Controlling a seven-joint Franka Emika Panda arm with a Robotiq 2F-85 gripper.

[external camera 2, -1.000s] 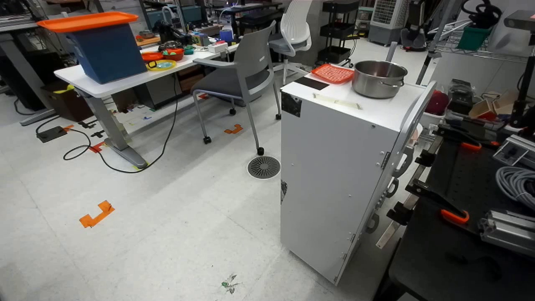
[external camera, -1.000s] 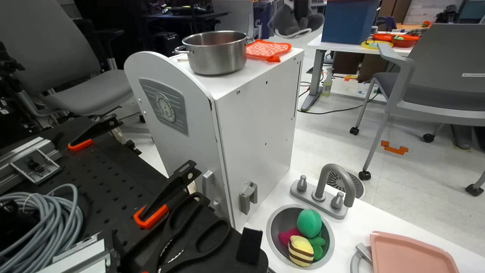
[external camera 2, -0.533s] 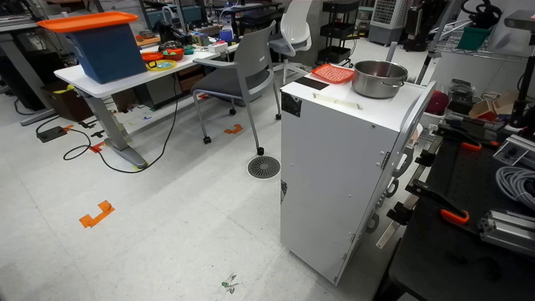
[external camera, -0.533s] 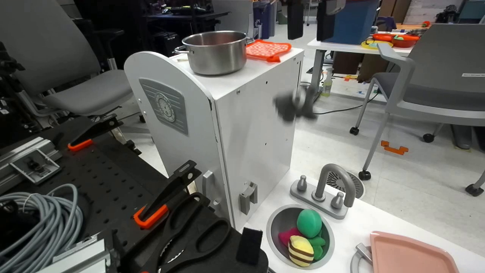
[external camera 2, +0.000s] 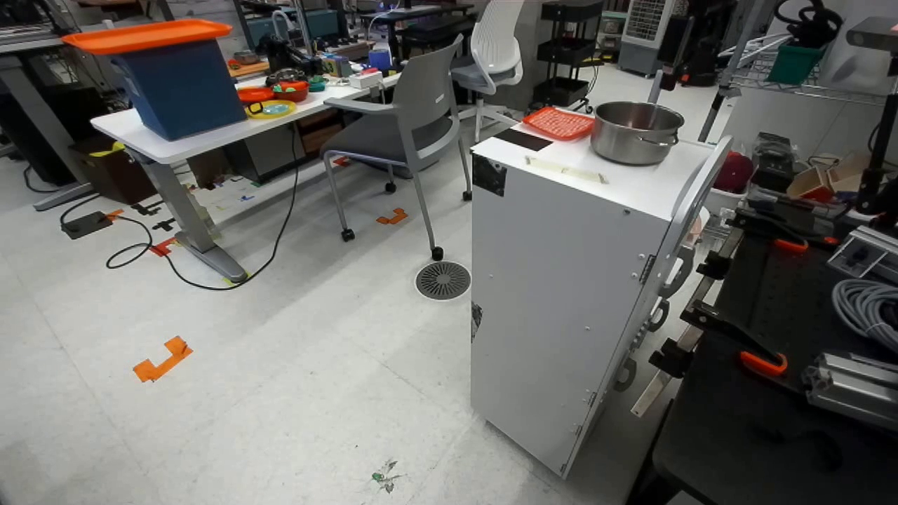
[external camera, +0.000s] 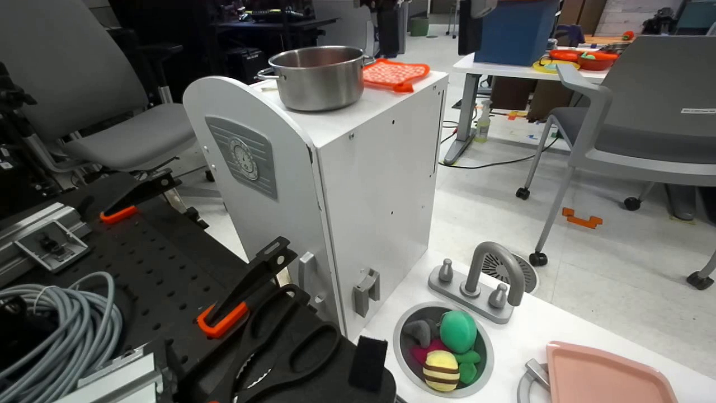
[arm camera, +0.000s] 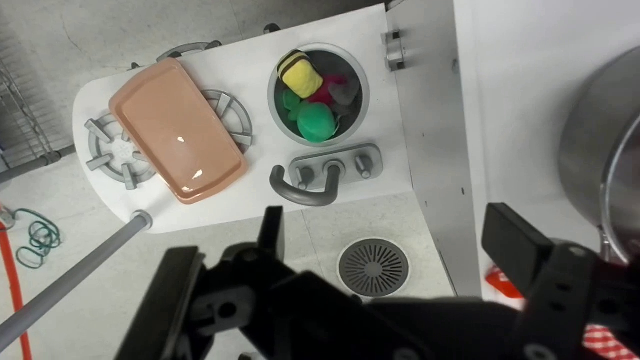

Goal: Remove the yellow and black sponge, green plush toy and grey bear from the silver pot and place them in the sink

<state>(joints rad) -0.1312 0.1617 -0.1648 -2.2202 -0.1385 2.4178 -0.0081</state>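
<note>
Bear [arm camera: 345, 93], ylw sponge [arm camera: 301, 80], grn plush [arm camera: 316, 122] in sink [arm camera: 332, 59]; gripper [external camera: 430, 42] spread.

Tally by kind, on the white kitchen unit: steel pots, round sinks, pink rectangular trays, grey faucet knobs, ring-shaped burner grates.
Shiny round steel pot: 1
Round grey sink: 1
Pink rectangular tray: 1
Grey faucet knobs: 2
Ring-shaped grey burner grates: 2
Total: 7

Sponge [external camera: 442, 370], plush toy [external camera: 458, 332] & bear [external camera: 418, 332] in sink [external camera: 489, 352]; in an ext. view, faucet [external camera: 473, 278] behind it, tray [external camera: 607, 374] to R; pot [external camera: 321, 85] on cabinet [external camera: 383, 168].
</note>
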